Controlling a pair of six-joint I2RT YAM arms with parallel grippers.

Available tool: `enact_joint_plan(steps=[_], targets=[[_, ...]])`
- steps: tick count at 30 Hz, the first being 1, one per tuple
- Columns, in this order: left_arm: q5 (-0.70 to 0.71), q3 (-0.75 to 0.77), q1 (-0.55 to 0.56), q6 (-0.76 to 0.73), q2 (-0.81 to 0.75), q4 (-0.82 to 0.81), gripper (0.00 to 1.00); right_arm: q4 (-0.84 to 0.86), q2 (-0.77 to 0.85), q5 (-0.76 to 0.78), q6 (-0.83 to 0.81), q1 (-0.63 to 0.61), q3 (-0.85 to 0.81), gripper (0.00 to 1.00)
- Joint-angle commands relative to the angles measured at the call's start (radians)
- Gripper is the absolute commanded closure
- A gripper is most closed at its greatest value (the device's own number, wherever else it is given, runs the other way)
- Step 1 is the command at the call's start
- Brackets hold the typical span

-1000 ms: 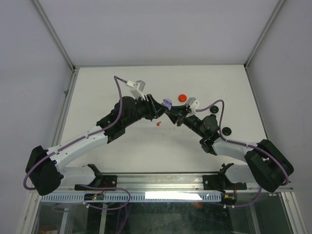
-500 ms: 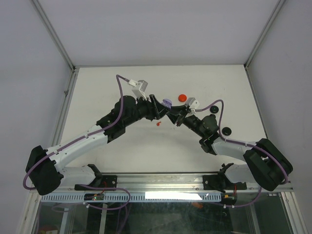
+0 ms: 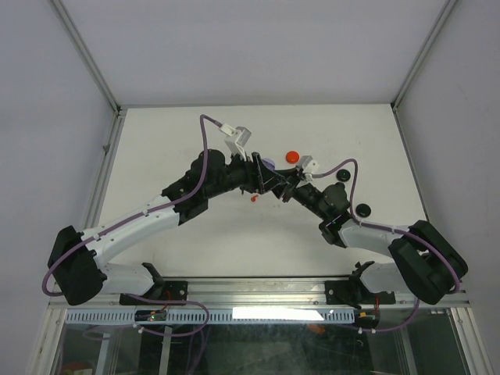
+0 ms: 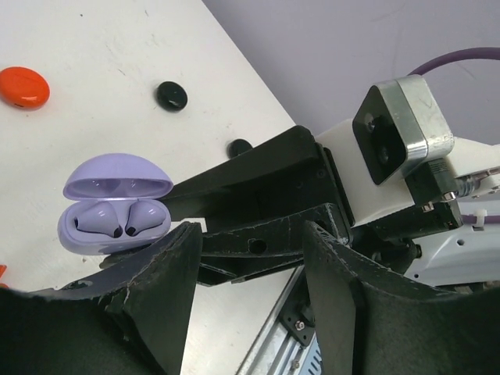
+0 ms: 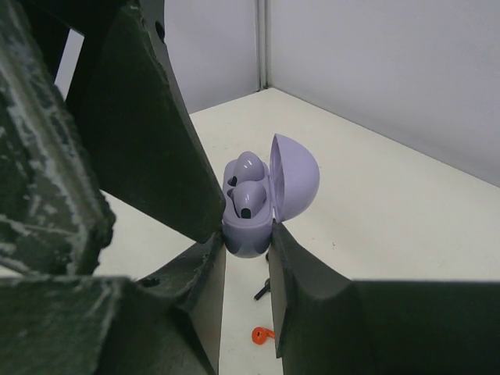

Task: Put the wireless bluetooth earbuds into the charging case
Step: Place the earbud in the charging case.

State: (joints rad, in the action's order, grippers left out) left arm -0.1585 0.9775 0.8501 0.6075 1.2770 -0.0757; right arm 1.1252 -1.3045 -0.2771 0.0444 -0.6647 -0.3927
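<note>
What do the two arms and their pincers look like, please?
Both the left arm and right arm have bulky black bases, white lower links and black upper sections, with a purple cable running along each. A small white camera block sits at each wrist. The left pincer and right pincer each have two black wedge-shaped fingers with rough, scuffed faces.

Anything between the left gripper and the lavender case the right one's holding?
Nothing visible. The open lavender case sits just past the left gripper, whose jaws stand apart. Only the right gripper touches it, clamped on its base. Both lavender buds are already seated inside.
</note>
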Motion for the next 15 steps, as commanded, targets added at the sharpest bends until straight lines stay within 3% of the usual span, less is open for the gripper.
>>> enact_joint_plan(steps=[1, 6, 15], targets=[[-0.019, 0.033, 0.020, -0.056, -0.030, -0.040, 0.44, 0.076, 0.011, -0.011, 0.002, -0.008, -0.036, 1.00], [0.016, 0.044, -0.011, -0.128, -0.088, 0.054, 0.42, 0.046, 0.033, -0.036, -0.007, -0.007, -0.034, 1.00], [-0.223, 0.044, -0.200, -0.153, -0.140, 0.127, 0.33, -0.049, 0.098, -0.100, -0.033, -0.008, -0.043, 1.00]])
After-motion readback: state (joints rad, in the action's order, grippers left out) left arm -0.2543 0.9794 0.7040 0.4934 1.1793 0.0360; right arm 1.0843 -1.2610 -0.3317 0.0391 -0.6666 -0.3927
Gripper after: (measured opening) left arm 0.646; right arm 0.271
